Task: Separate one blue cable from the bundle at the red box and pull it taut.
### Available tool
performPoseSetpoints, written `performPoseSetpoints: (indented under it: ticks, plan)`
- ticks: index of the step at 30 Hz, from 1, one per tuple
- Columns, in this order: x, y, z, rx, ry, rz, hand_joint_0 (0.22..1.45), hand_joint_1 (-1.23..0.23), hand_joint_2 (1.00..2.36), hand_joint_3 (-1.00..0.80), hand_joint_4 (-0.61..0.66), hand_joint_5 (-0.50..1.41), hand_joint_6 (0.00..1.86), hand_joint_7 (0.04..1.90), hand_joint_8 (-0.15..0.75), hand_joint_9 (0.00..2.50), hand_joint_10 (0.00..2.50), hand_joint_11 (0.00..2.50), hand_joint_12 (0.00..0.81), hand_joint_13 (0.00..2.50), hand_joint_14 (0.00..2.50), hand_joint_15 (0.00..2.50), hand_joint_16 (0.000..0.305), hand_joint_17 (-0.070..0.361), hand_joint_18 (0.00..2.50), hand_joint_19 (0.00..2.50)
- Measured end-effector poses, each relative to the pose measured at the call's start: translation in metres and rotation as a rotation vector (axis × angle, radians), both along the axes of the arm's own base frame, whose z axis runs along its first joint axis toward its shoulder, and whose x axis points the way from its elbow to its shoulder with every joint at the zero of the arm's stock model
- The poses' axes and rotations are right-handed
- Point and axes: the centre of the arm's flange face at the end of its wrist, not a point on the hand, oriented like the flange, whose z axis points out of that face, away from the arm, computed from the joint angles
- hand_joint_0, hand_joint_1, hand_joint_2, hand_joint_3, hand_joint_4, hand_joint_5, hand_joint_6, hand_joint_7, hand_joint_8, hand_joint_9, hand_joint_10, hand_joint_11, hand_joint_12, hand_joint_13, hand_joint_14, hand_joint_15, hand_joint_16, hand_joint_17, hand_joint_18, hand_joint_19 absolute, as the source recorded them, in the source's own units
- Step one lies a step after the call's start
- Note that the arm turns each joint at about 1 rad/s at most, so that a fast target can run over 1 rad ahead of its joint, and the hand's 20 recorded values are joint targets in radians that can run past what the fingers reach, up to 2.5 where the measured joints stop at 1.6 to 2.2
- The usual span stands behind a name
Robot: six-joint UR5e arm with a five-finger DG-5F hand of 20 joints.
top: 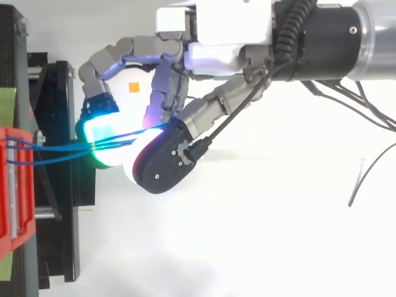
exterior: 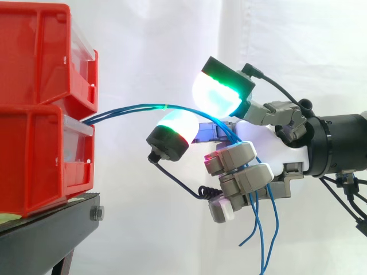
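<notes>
Two red bins point(exterior: 34, 160) are stacked at the left on a black stand point(exterior: 51, 229). A bundle of thin blue cables point(exterior: 143, 107) comes out between them and runs rightward in a shallow arc into my hand point(exterior: 269, 143). Green-glowing fingertips point(exterior: 218, 91) sit above and below the strands, and curled fingers close over them at the palm. The loose ends point(exterior: 264, 229) dangle below the hand. From above, the cables point(top: 49, 147) leave the red box point(top: 15, 204) and pass between the pads of the hand point(top: 216, 52). The strands stay together.
A white curtain hangs behind the work. The stand point(top: 62, 235) juts out past the bins toward the hand. A thin dark wire point(top: 356, 185) lies on the white surface at the right. The arm enters from the right.
</notes>
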Motion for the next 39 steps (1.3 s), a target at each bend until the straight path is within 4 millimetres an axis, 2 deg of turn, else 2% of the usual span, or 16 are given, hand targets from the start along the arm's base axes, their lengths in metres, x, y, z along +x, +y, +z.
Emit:
performPoseSetpoints:
  ticks: [6, 12, 16, 24, 39]
  plan:
    - [0.000, 0.000, -0.001, 0.000, 0.002, 0.000, 0.53, -0.65, 1.00, -0.50, -0.13, -0.07, 0.58, 1.39, 0.266, 1.34, 0.02, 1.45, 0.348, 1.23, 0.02, 1.24, 0.043, 0.096, 0.95, 0.85]
    - [-0.004, 0.000, -0.009, 0.000, 0.026, -0.002, 0.54, -0.70, 1.00, -0.50, -0.04, -0.08, 0.61, 1.35, 0.269, 1.37, 0.02, 1.51, 0.350, 1.23, 0.02, 1.24, 0.042, 0.095, 0.94, 0.85]
    - [-0.007, 0.000, -0.013, 0.000, 0.038, -0.001, 0.57, -0.70, 1.00, -0.50, -0.03, -0.09, 0.67, 1.27, 0.269, 1.38, 0.02, 1.55, 0.333, 1.23, 0.02, 1.25, 0.041, 0.093, 0.93, 0.86]
    - [-0.005, -0.001, -0.009, 0.000, 0.032, -0.003, 0.58, -0.66, 1.00, -0.50, -0.02, -0.09, 0.68, 1.25, 0.270, 1.39, 0.02, 1.56, 0.337, 1.24, 0.02, 1.26, 0.041, 0.093, 0.93, 0.85]
    - [-0.003, 0.000, -0.005, 0.000, 0.023, -0.003, 0.50, -0.65, 1.00, -0.50, 0.02, -0.10, 0.68, 1.20, 0.300, 1.37, 0.02, 1.52, 0.371, 1.26, 0.02, 1.24, 0.047, 0.107, 0.96, 0.82]
